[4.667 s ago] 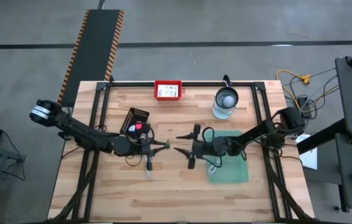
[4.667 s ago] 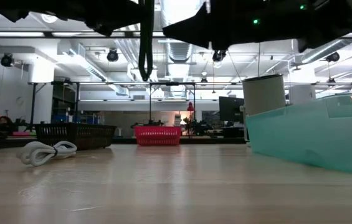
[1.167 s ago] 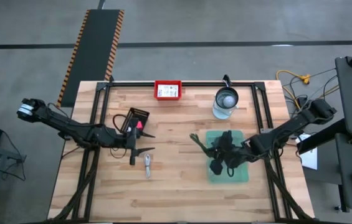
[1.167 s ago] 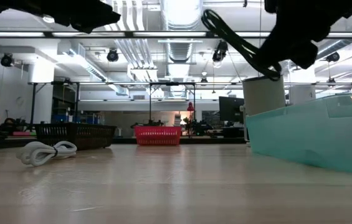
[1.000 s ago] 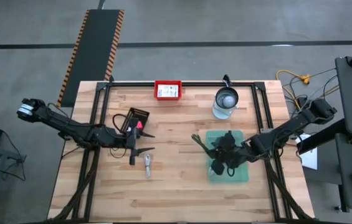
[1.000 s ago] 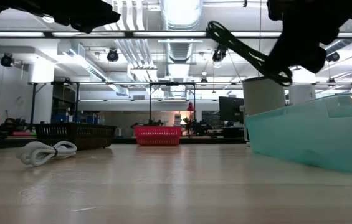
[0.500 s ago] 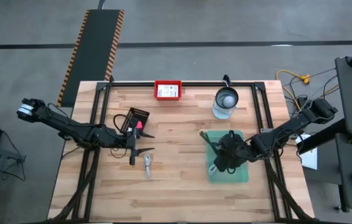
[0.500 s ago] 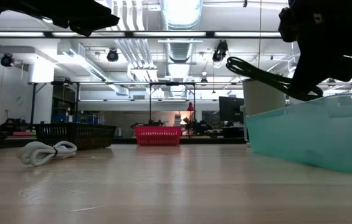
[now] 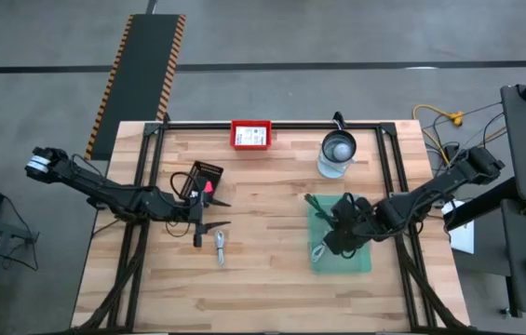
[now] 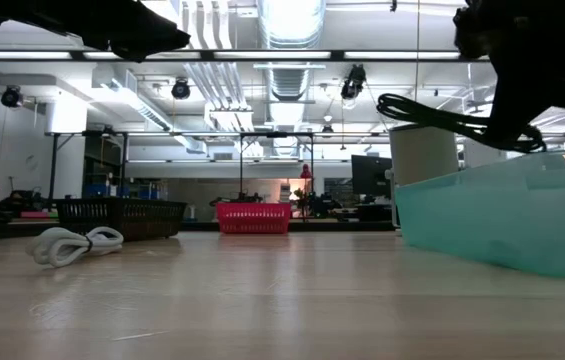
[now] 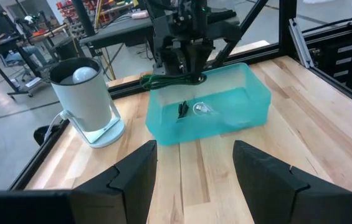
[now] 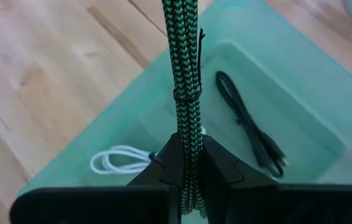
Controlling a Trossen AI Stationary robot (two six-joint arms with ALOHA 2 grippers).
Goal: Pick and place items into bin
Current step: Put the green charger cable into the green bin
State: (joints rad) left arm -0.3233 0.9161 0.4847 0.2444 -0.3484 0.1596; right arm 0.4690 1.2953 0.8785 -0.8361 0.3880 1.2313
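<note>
Because the green braided cable bundle hangs above the translucent teal plastic bin in the right wrist view, clamped between the right gripper's closed fingers, it should sink lower before release, I think, so it cannot spring out. In the high view, this arm reaches in from the right to the bin at centre right, while the left gripper waits open at centre left.

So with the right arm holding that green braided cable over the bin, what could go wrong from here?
1. The green braided cable sticks out long and stiff from the shut right gripper; in the high view its far end reaches about to the rim of the bin, so on release it may drape over the edge instead of dropping in.
2. It may land across the white cable and black cable already inside and tangle.
</note>
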